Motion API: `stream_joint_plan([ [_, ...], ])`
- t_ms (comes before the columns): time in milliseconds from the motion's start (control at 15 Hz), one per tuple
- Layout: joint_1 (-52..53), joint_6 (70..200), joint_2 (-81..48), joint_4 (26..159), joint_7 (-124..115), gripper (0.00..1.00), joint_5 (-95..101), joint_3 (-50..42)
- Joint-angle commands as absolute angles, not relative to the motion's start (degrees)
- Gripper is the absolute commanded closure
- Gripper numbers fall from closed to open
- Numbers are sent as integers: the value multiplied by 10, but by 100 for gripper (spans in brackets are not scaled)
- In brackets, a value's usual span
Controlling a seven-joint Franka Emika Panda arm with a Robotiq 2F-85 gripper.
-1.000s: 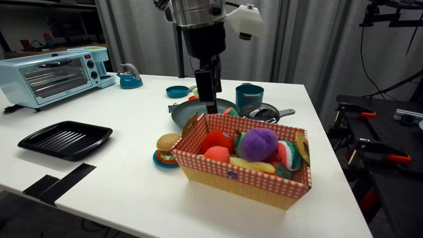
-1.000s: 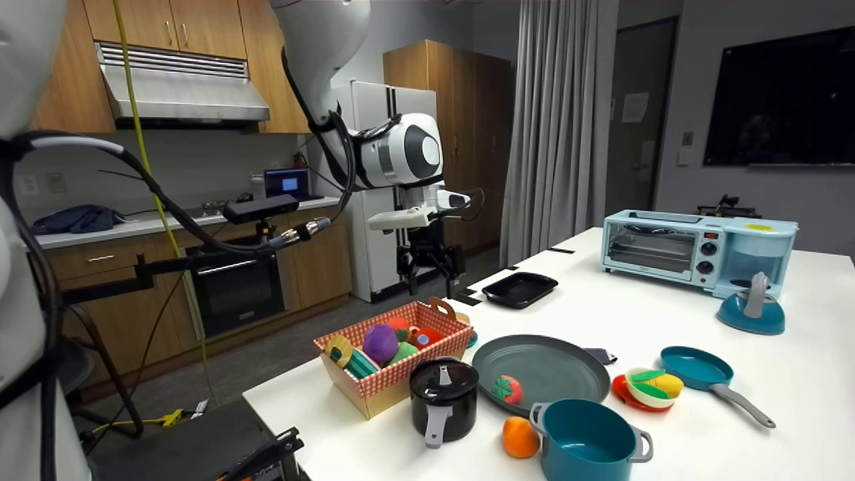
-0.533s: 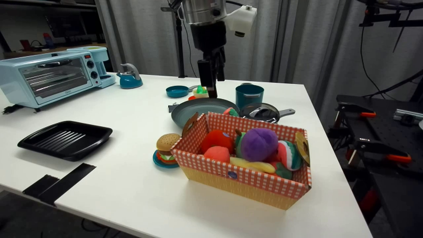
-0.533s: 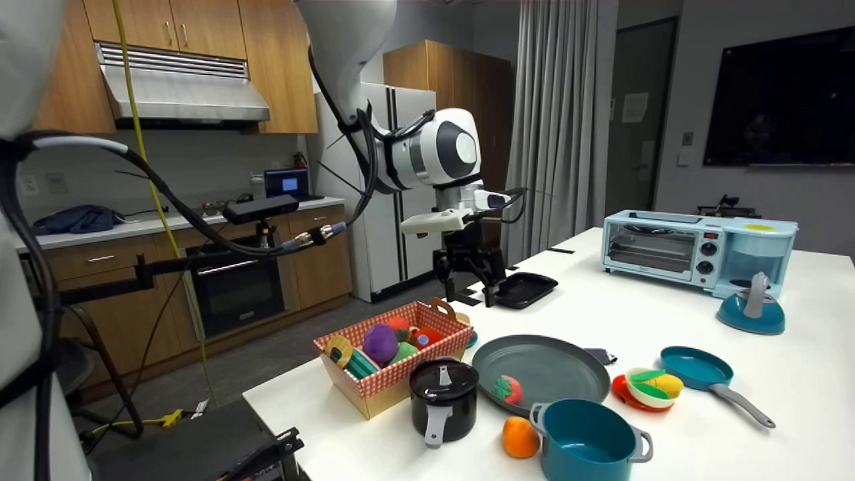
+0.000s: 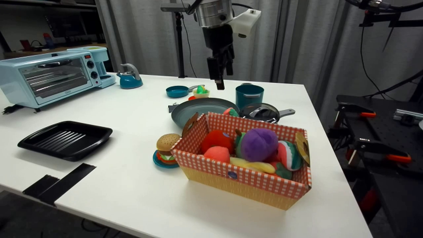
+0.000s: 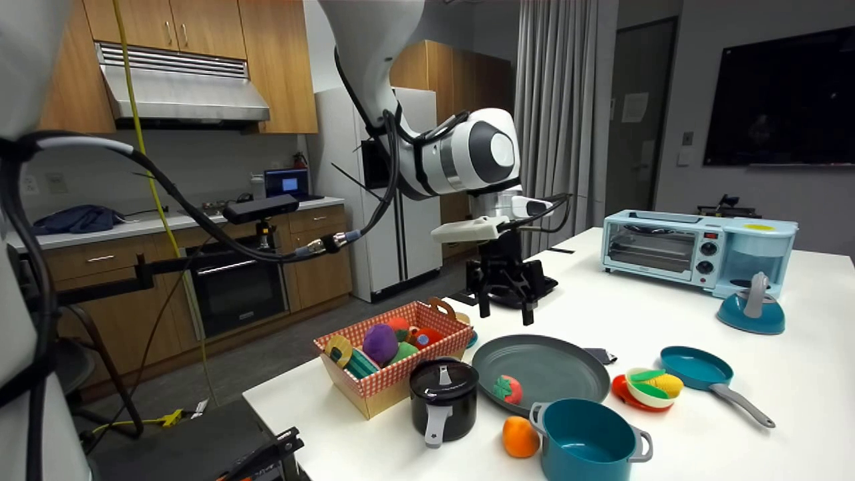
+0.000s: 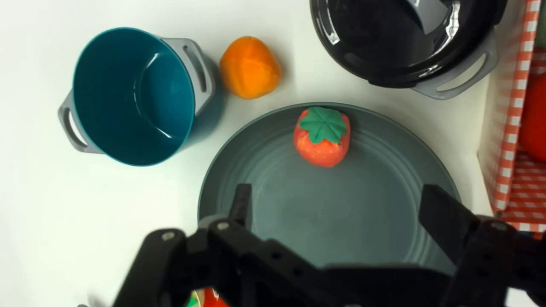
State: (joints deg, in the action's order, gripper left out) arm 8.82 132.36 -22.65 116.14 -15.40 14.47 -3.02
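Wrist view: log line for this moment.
gripper: open, empty | over: gray plate | on it: toy strawberry, untouched | nearby: orange toy, teal pot, lidded black pot

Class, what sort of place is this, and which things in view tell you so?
Probably a robotics lab with a kitchen: an exterior view shows a range hood, a built-in oven and a robot arm.

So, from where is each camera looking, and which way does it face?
Exterior view: sits near the gingham basket, faces the gray curtain; arm's end and hand show.
Exterior view: sits near the teal pot, faces the refrigerator; several arm links and hand show.
Wrist view: on the wrist, faces down to the gray plate and toy strawberry; both fingers show.
Both exterior views share the toaster oven and, from opposite sides, the basket.
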Motion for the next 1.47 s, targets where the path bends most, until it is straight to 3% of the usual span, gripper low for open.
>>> stream_joint_plan([
  [0, 77, 1330, -237, 1167, -155, 0, 152, -34],
  [1400, 61, 1343, -385, 1076, -137, 0, 132, -43],
])
